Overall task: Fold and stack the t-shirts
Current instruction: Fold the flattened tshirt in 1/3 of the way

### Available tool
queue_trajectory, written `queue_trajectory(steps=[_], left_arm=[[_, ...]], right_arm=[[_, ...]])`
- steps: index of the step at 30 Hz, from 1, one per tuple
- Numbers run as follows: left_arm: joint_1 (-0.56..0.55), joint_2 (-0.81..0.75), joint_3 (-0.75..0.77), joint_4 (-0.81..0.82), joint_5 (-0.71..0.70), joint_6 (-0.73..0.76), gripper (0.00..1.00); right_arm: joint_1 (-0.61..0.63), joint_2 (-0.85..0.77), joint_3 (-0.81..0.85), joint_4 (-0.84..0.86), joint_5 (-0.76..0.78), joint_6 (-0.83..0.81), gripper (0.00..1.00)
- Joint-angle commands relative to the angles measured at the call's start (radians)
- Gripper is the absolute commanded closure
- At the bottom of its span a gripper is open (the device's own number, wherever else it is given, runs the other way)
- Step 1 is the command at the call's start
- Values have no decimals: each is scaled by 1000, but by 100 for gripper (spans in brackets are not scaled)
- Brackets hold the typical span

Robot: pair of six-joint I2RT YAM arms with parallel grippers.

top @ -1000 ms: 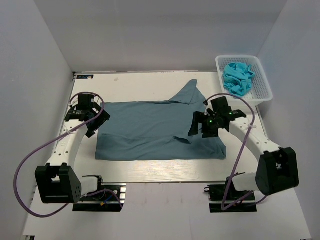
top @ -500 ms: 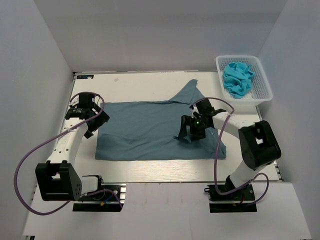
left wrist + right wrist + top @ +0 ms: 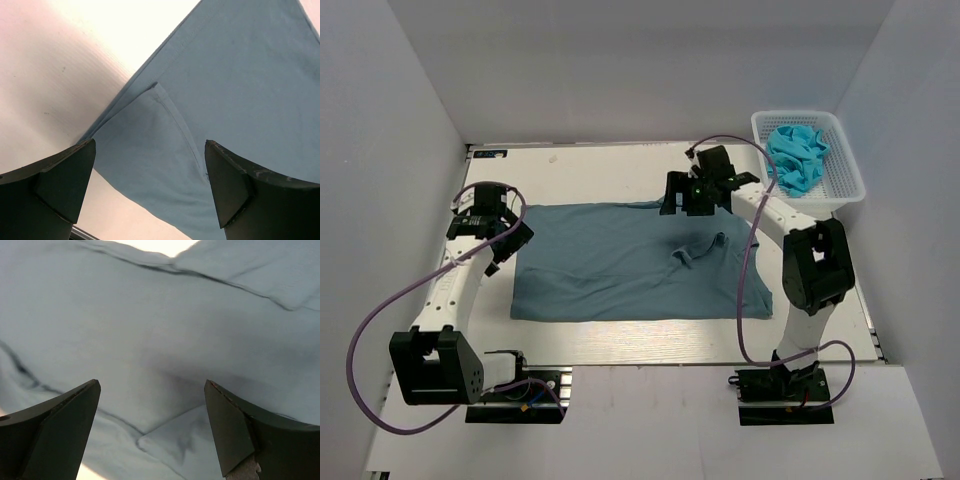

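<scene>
A slate-blue t-shirt (image 3: 620,265) lies spread flat on the white table, with a raised wrinkle (image 3: 702,248) right of its middle. My right gripper (image 3: 678,200) hovers open over the shirt's far edge, covering the spot where a sleeve stuck out. In the right wrist view only cloth with a folded corner (image 3: 175,445) lies below the open right gripper (image 3: 150,390). My left gripper (image 3: 505,238) is open over the shirt's left edge. The left wrist view shows a hemmed edge (image 3: 150,135) under the open left gripper (image 3: 150,150). Neither gripper holds anything.
A white mesh basket (image 3: 845,175) stands at the table's far right corner with a crumpled bright blue cloth (image 3: 796,155) in it. White walls close in the table on the left, back and right. Bare table (image 3: 580,175) lies beyond the shirt.
My right arm has swung from the shirt's right-hand part up to its far edge, still open. A raised wrinkle now shows where it was. The left arm has barely moved.
</scene>
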Motion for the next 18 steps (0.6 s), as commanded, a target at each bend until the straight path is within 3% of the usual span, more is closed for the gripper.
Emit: queue_trajectory(steps=[1,5,9,13,18], left_arm=[[6,-48,40,-9,-35,6,0],[6,-48,19,13,-13,15,0],[6,-48,-18,40,21,15,0],[6,-25,-18,50,56,25,0],[6,-16,-36,70,67,34,0]], right_arm=[[6,12,46,-125,131,-45,10],[-5,-119,-96,-152,252,-27,10],[-6,-280,-267,-178,196,-1,10],[-5,-314,-445,-84,61,33,10],[-2,-252,-447,50,37,45,10]])
